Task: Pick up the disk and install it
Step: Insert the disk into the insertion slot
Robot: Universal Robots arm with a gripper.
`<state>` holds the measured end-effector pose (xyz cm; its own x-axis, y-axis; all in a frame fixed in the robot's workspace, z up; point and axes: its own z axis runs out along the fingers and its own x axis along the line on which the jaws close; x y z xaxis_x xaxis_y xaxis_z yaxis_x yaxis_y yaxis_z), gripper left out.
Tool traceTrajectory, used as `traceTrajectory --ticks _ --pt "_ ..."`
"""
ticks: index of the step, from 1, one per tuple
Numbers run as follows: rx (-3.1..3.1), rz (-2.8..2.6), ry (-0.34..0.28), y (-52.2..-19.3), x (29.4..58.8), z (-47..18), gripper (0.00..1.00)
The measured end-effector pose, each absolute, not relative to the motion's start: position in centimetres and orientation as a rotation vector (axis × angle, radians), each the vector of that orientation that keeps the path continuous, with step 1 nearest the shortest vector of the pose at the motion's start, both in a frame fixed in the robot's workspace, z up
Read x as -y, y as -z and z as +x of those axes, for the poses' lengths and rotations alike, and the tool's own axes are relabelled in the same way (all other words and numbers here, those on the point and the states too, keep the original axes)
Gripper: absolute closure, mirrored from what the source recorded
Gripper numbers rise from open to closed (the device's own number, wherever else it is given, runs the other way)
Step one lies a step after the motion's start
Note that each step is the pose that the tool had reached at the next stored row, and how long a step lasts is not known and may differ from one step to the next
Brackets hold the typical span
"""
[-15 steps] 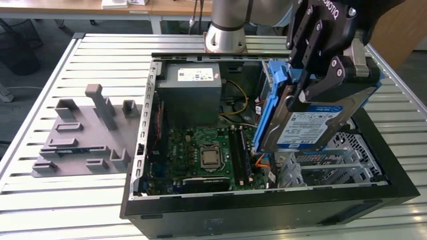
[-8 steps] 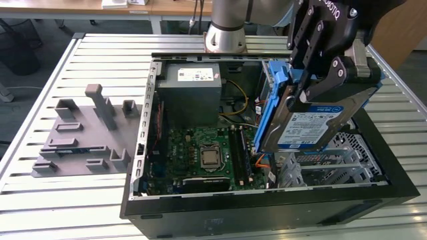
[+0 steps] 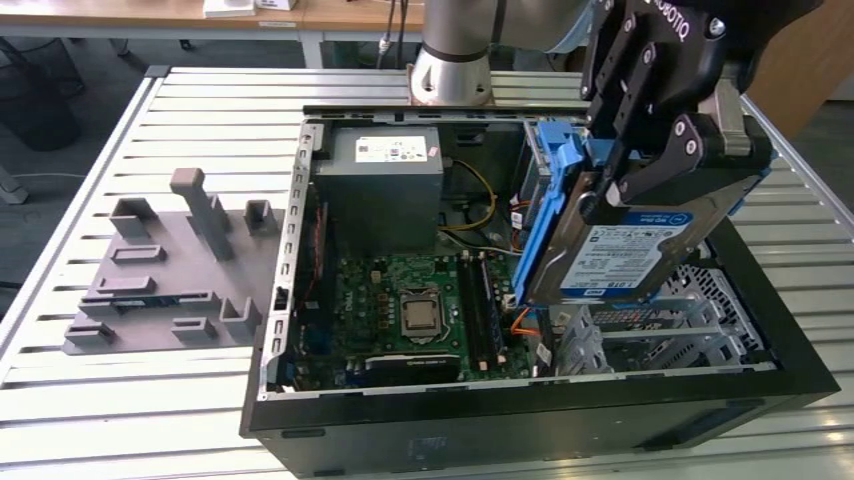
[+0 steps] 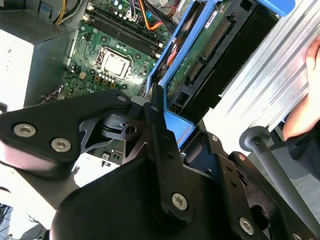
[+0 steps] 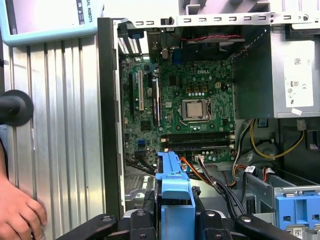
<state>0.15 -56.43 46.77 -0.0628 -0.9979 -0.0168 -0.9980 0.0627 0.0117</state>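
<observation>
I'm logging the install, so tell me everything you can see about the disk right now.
The disk is a flat silver metal hard drive with a white-and-blue label, framed by a blue plastic carrier. It is tilted steeply on edge, held above the open computer case near the drive cage. The black tool is shut on its upper end. In the second wrist view its green circuit board underside shows.

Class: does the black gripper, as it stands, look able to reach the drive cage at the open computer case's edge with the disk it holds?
Probably yes. The black gripper holds the silver, blue-framed disk tilted just above the perforated metal drive cage, and nothing appears to lie between them.
</observation>
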Motion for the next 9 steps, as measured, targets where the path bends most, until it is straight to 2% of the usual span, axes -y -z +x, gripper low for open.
traceTrajectory --ticks 9 --pt "-2.287 -2.148 -0.031 -46.68 56.74 0.17 0.64"
